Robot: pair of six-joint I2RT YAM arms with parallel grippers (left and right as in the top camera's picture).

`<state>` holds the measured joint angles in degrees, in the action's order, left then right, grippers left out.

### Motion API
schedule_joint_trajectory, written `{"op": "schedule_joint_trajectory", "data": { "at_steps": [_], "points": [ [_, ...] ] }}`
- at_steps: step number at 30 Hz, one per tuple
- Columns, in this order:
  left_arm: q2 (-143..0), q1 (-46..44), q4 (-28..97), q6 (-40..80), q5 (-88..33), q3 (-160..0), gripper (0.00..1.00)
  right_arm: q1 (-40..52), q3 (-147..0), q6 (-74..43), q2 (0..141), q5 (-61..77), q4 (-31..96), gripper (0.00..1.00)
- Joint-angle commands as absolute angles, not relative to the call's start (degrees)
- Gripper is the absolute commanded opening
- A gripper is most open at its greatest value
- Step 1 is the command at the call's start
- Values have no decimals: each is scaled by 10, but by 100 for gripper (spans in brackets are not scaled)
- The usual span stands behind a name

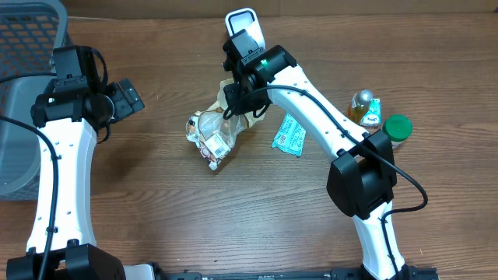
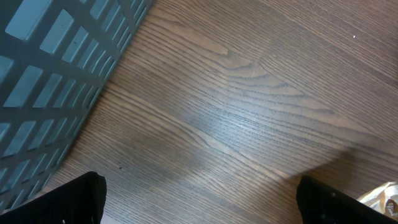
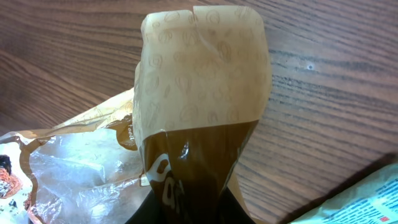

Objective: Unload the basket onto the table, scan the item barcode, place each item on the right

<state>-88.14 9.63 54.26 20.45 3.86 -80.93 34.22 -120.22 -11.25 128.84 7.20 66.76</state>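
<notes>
1. Right gripper (image 1: 236, 99) clamped on the snack bag's (image 1: 212, 134) brown end, mid-table, just left of a teal packet (image 1: 290, 134).
2. Left gripper (image 1: 124, 99) spread wide, empty, above bare wood near the grey basket (image 1: 23, 47) at far left.
3. White device (image 1: 243, 23) far behind the bag.

Basket (image 1: 23, 101) left, snack bag (image 1: 214, 134) centre, bottles (image 1: 363, 105) right

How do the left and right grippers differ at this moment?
The left gripper stands wide open; the right gripper is closed. The left gripper holds nothing, while the right gripper pinches the brown end of the snack bag. The left gripper is over bare table beside the grey basket; the right gripper is nearer the middle of the table. Both are black two-finger grippers on white arms.
</notes>
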Motion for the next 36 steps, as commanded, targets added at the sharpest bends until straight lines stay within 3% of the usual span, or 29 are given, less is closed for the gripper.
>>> {"op": "schedule_joint_trajectory", "data": {
  "at_steps": [1,36],
  "points": [
    [-877,97,542,197,40,-814,100,345,-1199,-170,1266,70,668,15],
    [-877,97,542,197,40,-814,100,387,-1169,-210,1271,76,686,18]
  ]
}}
